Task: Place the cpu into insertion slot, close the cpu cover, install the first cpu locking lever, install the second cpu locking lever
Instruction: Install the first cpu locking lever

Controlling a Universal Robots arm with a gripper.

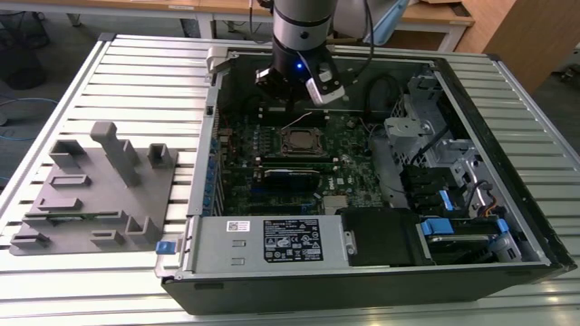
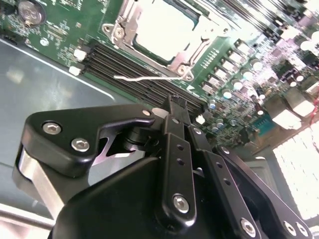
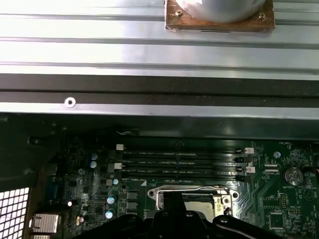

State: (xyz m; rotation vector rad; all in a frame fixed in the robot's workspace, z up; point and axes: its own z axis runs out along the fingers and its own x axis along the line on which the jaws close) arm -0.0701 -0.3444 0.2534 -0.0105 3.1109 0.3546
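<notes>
Slatted metal table, open computer case on it. My gripper, centre of the second wrist view, has its fingers pinched together with nothing visible between them. Just beyond the tips a thin wire lever lies unlatched over the memory slots. The chip is seated under its cover, upper middle. Risk: the lever slips off my tips and springs up, or I scrape the slots.

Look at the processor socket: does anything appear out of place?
Yes. A thin wire locking lever beside the cpu cover juts across the memory slots, seemingly unlatched rather than lying clipped along the frame.
</notes>
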